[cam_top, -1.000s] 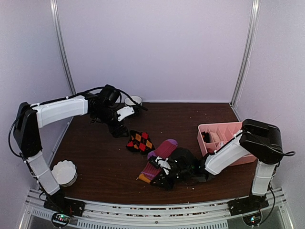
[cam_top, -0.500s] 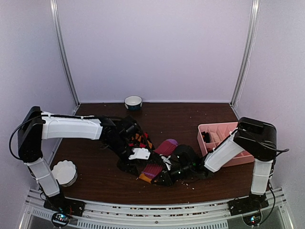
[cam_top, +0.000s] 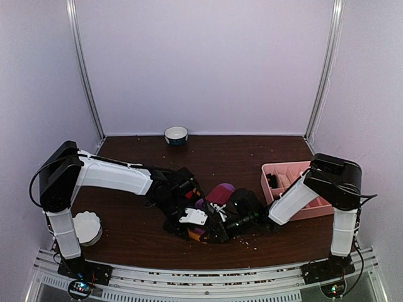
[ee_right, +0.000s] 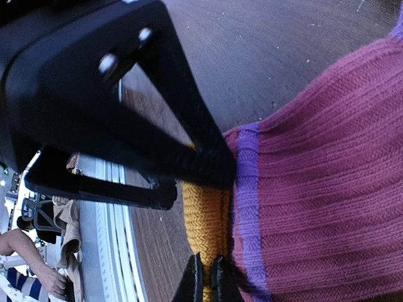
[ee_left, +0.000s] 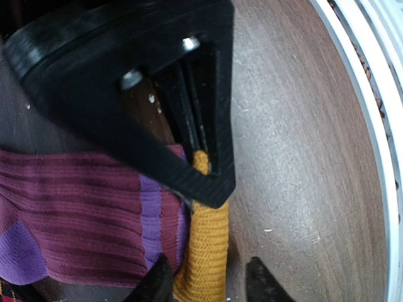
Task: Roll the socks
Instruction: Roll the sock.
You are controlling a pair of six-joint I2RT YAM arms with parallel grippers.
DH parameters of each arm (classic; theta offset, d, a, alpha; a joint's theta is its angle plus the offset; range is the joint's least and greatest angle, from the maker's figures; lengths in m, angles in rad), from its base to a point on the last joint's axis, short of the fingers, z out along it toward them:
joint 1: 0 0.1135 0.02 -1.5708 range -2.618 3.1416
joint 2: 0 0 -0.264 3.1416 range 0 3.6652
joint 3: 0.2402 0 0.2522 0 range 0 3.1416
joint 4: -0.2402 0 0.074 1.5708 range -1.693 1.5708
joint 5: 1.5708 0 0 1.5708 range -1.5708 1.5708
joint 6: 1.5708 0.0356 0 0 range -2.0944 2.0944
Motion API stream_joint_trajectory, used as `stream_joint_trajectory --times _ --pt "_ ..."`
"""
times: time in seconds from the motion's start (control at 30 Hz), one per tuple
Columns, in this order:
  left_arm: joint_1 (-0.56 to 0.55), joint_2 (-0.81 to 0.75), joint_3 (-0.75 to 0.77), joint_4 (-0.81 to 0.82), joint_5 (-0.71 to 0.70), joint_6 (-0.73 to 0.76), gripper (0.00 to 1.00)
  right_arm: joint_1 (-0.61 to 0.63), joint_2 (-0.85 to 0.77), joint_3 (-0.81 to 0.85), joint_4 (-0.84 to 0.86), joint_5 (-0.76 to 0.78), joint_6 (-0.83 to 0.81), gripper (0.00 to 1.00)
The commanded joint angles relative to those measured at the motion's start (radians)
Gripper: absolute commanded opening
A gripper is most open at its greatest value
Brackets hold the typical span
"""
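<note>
Since swinging over, my left end effector point(ee_left: 208, 284) straddles the striped sock point(ee_left: 82, 214) at its orange end, narrowed but not gripping; my right end effector point(ee_right: 206, 280) pinches that end.

Two socks lie here: striped sock point(cam_top: 220, 192) at the left claw point(cam_top: 196, 230), argyle sock point(cam_top: 191, 188) just behind it. Two bowls stand: blue bowl point(cam_top: 176, 134) far behind, fluted bowl point(cam_top: 85, 228) well left. One tray point(cam_top: 296, 168) sits right of the right claw point(cam_top: 213, 234).

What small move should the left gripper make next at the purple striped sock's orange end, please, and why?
Probably close the left gripper on the knitted orange end of the purple-magenta striped fabric sock: its fingers straddle that end with a gap, while the right gripper pinches it.
</note>
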Motion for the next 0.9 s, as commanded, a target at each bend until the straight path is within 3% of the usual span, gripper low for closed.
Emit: stream_joint_trajectory --times 0.0,0.17,0.23,0.37,0.7,0.87 --pt "-0.011 0.02 0.004 0.031 -0.04 0.023 0.36 -0.027 0.107 -0.056 -0.309 0.088 0.033 0.0" --pt "-0.01 0.05 0.04 -0.001 -0.048 -0.008 0.07 -0.031 0.084 -0.057 -0.288 0.093 0.039 0.0" --pt "-0.006 0.071 0.072 -0.053 -0.021 -0.029 0.0 -0.029 0.047 -0.073 -0.241 0.123 0.033 0.06" --pt "0.03 0.12 0.138 -0.17 0.072 -0.065 0.0 -0.028 -0.064 -0.154 -0.109 0.203 0.015 0.2" --pt "0.084 0.181 0.228 -0.374 0.211 -0.119 0.0 0.002 -0.27 -0.335 0.105 0.343 0.005 0.38" --pt "0.084 0.205 0.268 -0.455 0.254 -0.107 0.0 0.083 -0.421 -0.376 0.049 0.516 -0.082 0.41"
